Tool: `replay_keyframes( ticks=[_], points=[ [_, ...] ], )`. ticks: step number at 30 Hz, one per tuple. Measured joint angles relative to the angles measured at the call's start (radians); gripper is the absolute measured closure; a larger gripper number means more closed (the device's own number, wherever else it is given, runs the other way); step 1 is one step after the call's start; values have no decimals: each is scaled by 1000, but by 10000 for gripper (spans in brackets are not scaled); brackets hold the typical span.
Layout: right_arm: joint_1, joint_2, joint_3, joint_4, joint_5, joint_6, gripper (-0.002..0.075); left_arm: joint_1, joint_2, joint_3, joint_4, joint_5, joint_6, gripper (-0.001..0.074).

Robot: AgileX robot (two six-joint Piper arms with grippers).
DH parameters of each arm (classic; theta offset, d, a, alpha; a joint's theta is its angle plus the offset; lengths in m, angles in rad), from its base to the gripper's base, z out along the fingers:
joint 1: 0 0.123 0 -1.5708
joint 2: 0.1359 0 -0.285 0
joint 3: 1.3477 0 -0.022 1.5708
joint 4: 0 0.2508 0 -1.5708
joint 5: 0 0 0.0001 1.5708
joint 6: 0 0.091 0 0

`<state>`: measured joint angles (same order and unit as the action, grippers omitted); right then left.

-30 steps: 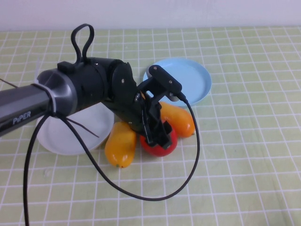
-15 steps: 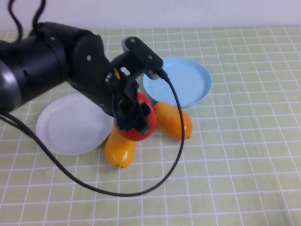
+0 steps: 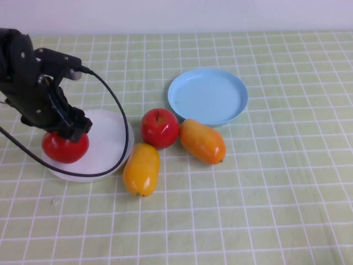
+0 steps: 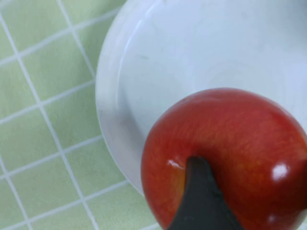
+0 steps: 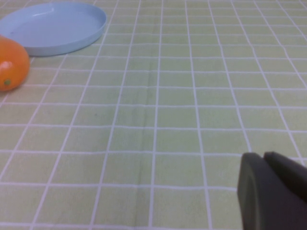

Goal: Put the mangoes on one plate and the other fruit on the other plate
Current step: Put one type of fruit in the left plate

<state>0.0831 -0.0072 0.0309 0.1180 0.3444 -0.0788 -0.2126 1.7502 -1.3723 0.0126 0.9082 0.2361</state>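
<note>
My left gripper [image 3: 67,134] is shut on a red apple [image 3: 65,147], held at the near-left part of the white plate [image 3: 107,144]. In the left wrist view a dark finger [image 4: 200,201] presses the apple [image 4: 240,139] over the white plate [image 4: 144,72]. The second red apple [image 3: 160,127] sits on the cloth between both plates. One mango [image 3: 142,168] lies by the white plate's right rim. The other mango [image 3: 202,141] lies just in front of the empty light blue plate [image 3: 208,95]. My right gripper [image 5: 263,157] is shut, low over bare cloth, out of the high view.
A black cable [image 3: 118,110] loops from the left arm over the white plate. The right wrist view shows the blue plate [image 5: 53,26] and one mango's end [image 5: 10,67] far off. Green checked cloth covers the table.
My left arm lifted the apple from between the mangoes and carried it left to the white plate. The second apple, hidden before, now shows.
</note>
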Motion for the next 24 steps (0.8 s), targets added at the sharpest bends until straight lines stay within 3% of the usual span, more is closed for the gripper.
replay_keyframes(
  ticks=[5, 7, 9, 12, 18, 24],
  points=[
    [0, 0, 0, 0, 0, 0, 742, 2, 47, 0, -35, -2, 52, 335],
    [0, 0, 0, 0, 0, 0, 742, 2, 54, 0, -45, -9, 59, 265],
    [0, 0, 0, 0, 0, 0, 743, 2, 63, 0, -43, -11, 56, 149],
    [0, 0, 0, 0, 0, 0, 743, 2, 69, 0, -13, -20, 39, 74],
    [0, 0, 0, 0, 0, 0, 743, 0, -10, -70, 9, 0, -81, 66],
    [0, 0, 0, 0, 0, 0, 742, -67, -95, -117, -20, 11, -91, 66]
  ],
)
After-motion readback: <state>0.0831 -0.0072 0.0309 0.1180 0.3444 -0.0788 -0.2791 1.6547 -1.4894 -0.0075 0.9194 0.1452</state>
